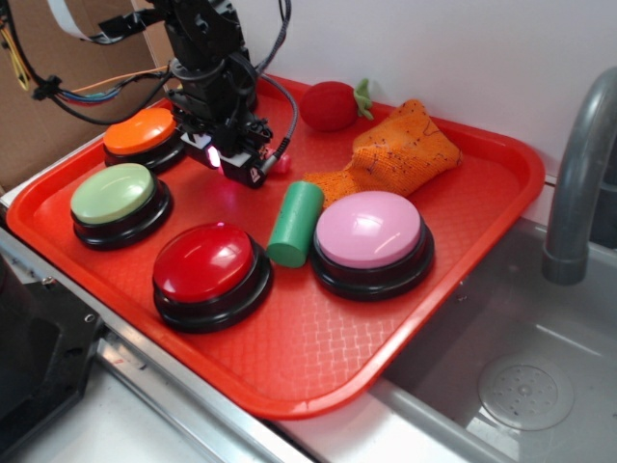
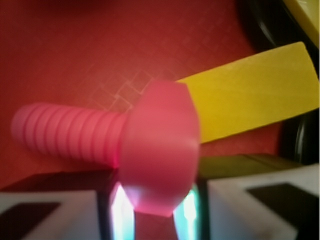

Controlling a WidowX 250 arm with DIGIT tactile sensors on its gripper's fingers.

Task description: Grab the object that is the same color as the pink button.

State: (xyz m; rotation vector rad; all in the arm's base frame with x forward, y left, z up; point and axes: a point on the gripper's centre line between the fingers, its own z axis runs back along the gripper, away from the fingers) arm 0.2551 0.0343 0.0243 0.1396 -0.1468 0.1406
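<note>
**A:** Where do we find the pink bolt (image 2: 150, 150)?

**B:** In the wrist view it fills the middle: the flat head sits between the two pads of the hand (image 2: 155, 210), and the ribbed shaft points off to the left over the red tray (image 2: 75, 50). In the exterior view we see only a small pink tip (image 1: 283, 163) sticking out beside the hand (image 1: 236, 166), at the back left of the tray, near the orange button (image 1: 141, 130).

**A:** So the hand is grasping it?

**B:** We read it as clenched on the bolt's head; the pads press both sides. Whether the bolt is lifted off the tray, we cannot tell.

**A:** And around it?

**B:** A yellow wedge block (image 2: 255, 90) lies just behind the head. Farther out we see the green cylinder (image 1: 295, 223) lying between the red button (image 1: 205, 262) and the pink button (image 1: 369, 230), a pale green button (image 1: 114, 194) at the left, and an orange cloth (image 1: 400, 147) and a red plush strawberry (image 1: 331, 104) at the back.

**A:** The surface and the room?

**B:** The tray's rim (image 1: 318, 400) overhangs a steel sink (image 1: 511, 367) with a grey tap (image 1: 578, 174); a white wall stands behind and cardboard at the left. We can read no writing anywhere.
</note>
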